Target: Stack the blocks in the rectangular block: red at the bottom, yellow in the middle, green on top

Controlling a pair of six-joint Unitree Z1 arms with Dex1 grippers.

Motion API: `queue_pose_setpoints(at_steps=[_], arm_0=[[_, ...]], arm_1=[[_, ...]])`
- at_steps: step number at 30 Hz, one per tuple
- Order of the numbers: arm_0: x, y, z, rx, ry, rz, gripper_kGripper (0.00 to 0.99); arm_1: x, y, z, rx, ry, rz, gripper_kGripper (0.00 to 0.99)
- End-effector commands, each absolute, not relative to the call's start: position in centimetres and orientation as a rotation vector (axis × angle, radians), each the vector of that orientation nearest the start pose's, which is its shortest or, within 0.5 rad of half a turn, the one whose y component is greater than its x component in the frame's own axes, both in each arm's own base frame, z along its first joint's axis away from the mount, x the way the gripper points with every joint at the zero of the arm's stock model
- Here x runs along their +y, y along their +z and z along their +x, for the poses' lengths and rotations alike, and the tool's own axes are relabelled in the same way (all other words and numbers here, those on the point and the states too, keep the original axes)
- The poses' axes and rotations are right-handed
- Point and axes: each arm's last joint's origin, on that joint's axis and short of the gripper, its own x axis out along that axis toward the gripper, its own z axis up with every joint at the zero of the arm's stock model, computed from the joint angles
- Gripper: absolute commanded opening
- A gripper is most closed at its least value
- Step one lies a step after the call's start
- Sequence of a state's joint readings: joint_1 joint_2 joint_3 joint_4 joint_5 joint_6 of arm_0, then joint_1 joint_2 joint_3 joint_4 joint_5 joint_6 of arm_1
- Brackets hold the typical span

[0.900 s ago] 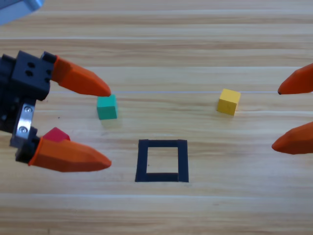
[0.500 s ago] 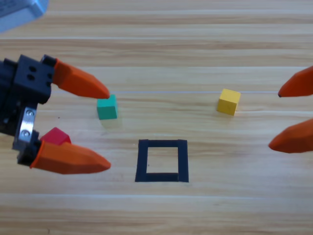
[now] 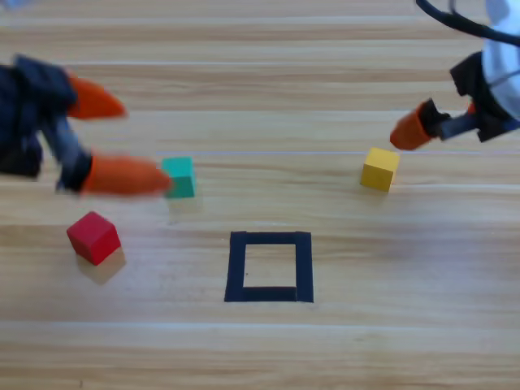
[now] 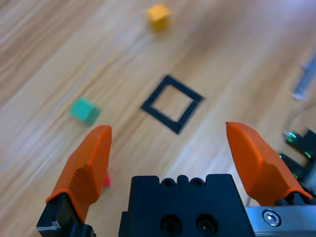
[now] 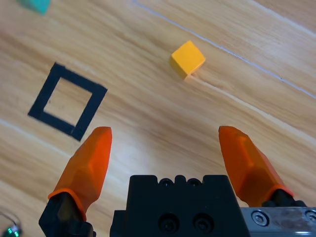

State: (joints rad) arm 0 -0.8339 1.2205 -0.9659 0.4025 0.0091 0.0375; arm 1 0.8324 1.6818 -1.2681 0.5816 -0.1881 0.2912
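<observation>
A pale wooden table (image 3: 260, 357), grain running sideways, fills the view.

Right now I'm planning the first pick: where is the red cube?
In the high view the red cube lies on the table's left, apart from the black tape square, below-left of the green cube.

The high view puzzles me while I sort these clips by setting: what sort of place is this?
Most likely a robot lab bench: a bare wooden table, a black tape square marking a target, three small cubes, and the open left gripper and right gripper.
</observation>
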Motion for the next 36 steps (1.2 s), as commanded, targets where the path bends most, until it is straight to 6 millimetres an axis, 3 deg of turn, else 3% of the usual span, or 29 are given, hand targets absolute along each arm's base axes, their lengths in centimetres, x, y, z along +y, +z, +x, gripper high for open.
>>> queue_pose_setpoints(at_steps=[1, 6, 9, 11, 15, 19, 23, 26, 36], arm_0=[[-13.4, 36.9, 13.6, 0.614, -0.516, 0.097, 0.99], [-12.0, 36.1, 13.3, 0.649, -0.307, -0.084, 0.99], [-12.2, 35.6, 13.7, 0.68, -0.268, -0.12, 0.99], [-12.4, 35.4, 13.9, 0.708, -0.238, -0.145, 0.99], [-13.2, 35.6, 14.9, 0.793, -0.201, -0.123, 0.99], [-15.6, 35.3, 17.5, 0.928, -0.145, -0.02, 0.99], [-17.2, 34.1, 21.1, 1.066, -0.065, 0.028, 0.976], [-17.3, 32.9, 23.1, 1.153, -0.026, 0.0, 0.983], [-17.2, 29.2, 25.2, 1.291, 0.05, -0.035, 0.988]], arm_1=[[24.8, 28.0, 27.3, 1.016, 0.28, -0.167, 0.951], [25.6, 27.5, 28.0, 1.084, 0.251, -0.146, 0.954], [25.5, 27.8, 29.9, 1.137, 0.128, -0.029, 0.956], [25.8, 26.8, 31.5, 1.206, 0.058, 0.021, 0.959], [28.4, 24.1, 34.8, 1.326, -0.072, 0.023, 0.985], [29.2, 21.8, 37.0, 1.375, -0.172, 0.039, 0.988], [29.0, 20.7, 37.8, 1.385, -0.222, 0.085, 0.988], [29.2, 20.2, 38.2, 1.382, -0.249, 0.112, 0.988], [30.2, 19.1, 39.2, 1.398, -0.238, 0.154, 0.977]])
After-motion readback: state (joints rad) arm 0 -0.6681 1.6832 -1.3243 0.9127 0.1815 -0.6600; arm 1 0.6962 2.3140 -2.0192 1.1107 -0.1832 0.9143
